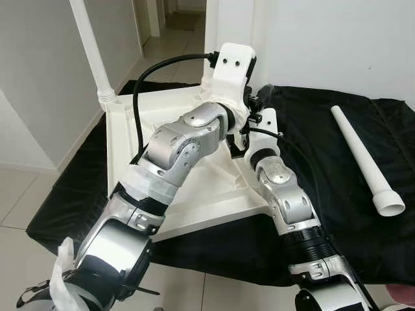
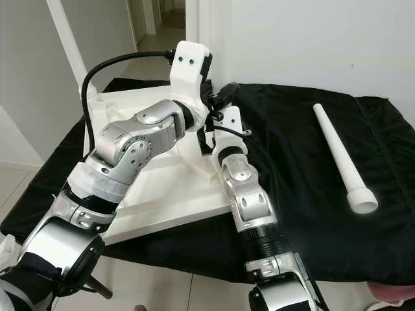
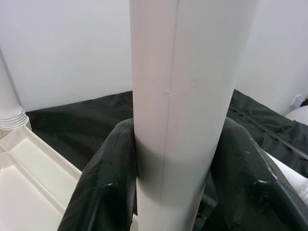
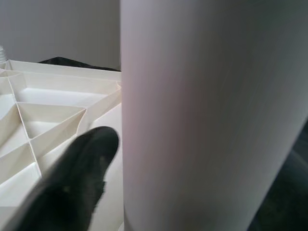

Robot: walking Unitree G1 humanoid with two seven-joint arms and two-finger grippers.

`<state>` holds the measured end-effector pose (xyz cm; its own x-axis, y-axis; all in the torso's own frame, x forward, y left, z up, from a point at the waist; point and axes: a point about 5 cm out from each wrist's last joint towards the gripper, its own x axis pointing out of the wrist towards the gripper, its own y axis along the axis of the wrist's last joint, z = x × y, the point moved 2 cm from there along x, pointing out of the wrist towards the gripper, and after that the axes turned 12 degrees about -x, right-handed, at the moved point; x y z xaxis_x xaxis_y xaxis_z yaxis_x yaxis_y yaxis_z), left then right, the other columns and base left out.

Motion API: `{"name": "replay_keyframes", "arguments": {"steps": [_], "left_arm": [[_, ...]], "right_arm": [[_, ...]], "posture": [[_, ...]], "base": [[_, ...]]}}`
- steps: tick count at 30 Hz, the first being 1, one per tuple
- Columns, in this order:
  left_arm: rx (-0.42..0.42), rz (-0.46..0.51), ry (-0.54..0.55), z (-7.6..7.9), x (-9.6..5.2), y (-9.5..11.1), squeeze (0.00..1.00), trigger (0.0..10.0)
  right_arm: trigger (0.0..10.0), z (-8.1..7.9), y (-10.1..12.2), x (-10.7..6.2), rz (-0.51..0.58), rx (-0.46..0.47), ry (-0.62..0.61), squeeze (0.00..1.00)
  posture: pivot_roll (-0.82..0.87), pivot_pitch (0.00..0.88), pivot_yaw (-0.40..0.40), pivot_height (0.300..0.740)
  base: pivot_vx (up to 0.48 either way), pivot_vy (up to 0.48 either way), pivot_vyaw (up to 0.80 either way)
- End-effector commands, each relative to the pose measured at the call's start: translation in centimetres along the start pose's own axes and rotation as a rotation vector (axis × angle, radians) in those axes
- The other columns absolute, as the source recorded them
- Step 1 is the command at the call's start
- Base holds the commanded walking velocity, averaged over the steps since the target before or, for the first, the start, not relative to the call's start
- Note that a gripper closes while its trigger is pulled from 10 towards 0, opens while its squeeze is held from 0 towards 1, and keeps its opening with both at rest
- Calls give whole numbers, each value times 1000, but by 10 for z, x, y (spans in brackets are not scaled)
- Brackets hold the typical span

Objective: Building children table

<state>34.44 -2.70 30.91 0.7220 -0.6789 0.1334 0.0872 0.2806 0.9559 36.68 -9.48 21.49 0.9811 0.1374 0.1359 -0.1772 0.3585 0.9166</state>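
Left gripper (image 3: 171, 178) clenched around upright white plastic table leg (image 3: 187, 96), black fingers (image 3: 108, 180) pressing both sides. Right gripper (image 4: 120, 168) close against same leg; grip state impossible to tell. Below, upside-down white ribbed plastic tabletop (image 1: 214, 188) at frame centre, on black cloth (image 1: 337, 188). Second leg (image 1: 91, 52) standing upper left; loose leg (image 1: 366, 159) lying at right.

Soft, even daylight fills the room — no hard glare. The head views are sharp, with faint shadows on the black cloth (image 1: 337, 194). The right wrist view is dimmer; the white leg (image 4: 202, 115) sits so close it blurs — its right side shaded grey.
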Motion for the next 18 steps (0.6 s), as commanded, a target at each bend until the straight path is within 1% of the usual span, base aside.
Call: {"name": "replay_keyframes", "arguments": {"steps": [1,3,4,17,18], "left_arm": [[18,-2,-28,4,2,1,0,10000],[19,-2,-28,4,2,1,0,10000],[20,-1,-29,5,3,1,0,10000],[39,1,-36,8,4,2,0,10000],[41,0,-41,8,4,2,0,10000]], "right_arm": [[4392,0,7,2,19,-18,-1,0],[4392,-1,7,3,20,-20,-1,0],[0,-1,7,2,20,-19,2,0],[0,0,4,2,6,10,-10,0],[10000,0,3,2,1,20,-15,0]], "posture": [[-75,21,40,740],[-75,21,40,740],[-74,20,39,740],[-72,21,42,740],[-69,23,43,740]], "base": [[0,0,0],[0,0,0],[0,0,0],[0,0,0],[0,0,0]]}}
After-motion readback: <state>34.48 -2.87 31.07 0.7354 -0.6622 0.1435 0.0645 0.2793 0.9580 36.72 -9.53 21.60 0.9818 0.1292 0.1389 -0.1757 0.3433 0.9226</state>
